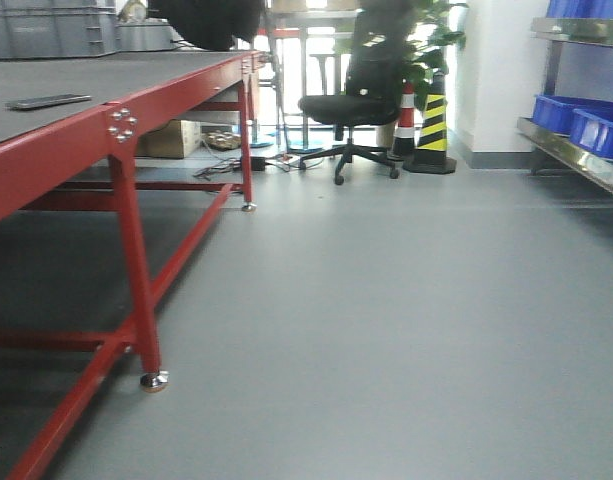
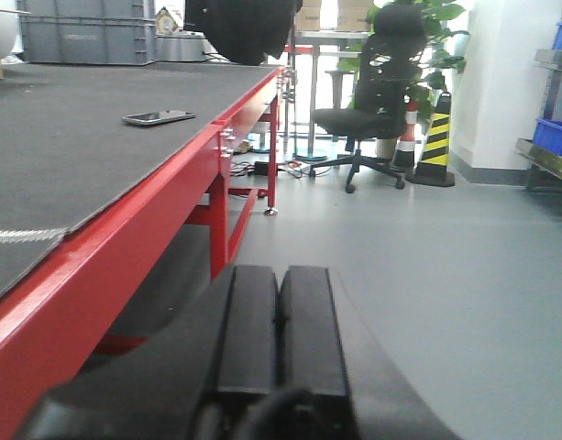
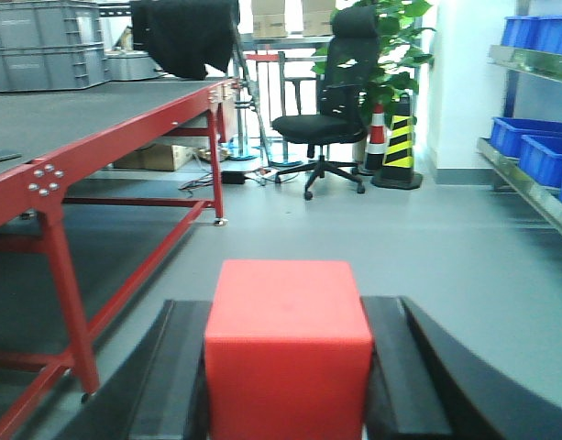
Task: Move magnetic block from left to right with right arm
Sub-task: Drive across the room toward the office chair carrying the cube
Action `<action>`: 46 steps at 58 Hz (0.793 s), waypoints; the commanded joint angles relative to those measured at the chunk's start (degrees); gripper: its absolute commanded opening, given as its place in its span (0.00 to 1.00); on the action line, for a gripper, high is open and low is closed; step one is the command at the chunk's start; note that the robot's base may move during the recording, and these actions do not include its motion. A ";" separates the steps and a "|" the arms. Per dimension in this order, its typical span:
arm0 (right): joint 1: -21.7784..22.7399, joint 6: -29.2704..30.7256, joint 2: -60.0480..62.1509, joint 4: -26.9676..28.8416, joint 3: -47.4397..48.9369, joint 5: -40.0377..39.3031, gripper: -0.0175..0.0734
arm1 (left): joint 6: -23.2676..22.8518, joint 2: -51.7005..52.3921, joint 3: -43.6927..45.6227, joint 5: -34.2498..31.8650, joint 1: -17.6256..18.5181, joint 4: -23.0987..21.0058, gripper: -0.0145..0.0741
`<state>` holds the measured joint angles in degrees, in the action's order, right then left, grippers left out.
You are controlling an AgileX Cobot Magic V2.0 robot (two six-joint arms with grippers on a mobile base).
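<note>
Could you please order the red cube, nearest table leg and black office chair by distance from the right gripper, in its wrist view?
1. Bright-red cube, in the right gripper.
2. Red table leg, near left.
3. Black office chair, far centre.

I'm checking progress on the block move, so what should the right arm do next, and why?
Probably carry the block rightward with the right claw shut. The block sits clamped in it, and only floor shows beyond it, so releasing now looks premature.

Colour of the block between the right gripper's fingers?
Magnetic block: plain bright red; best in right wrist view.
</note>
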<state>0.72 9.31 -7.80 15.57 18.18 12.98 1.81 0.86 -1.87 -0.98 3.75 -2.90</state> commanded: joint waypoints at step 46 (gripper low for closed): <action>0.35 0.20 -0.48 0.46 1.69 -4.72 0.48 | -0.49 0.44 -0.51 -4.67 0.28 -0.40 0.03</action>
<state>0.72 9.31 -7.71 15.57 18.18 12.98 1.81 0.86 -1.87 -0.98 3.75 -2.90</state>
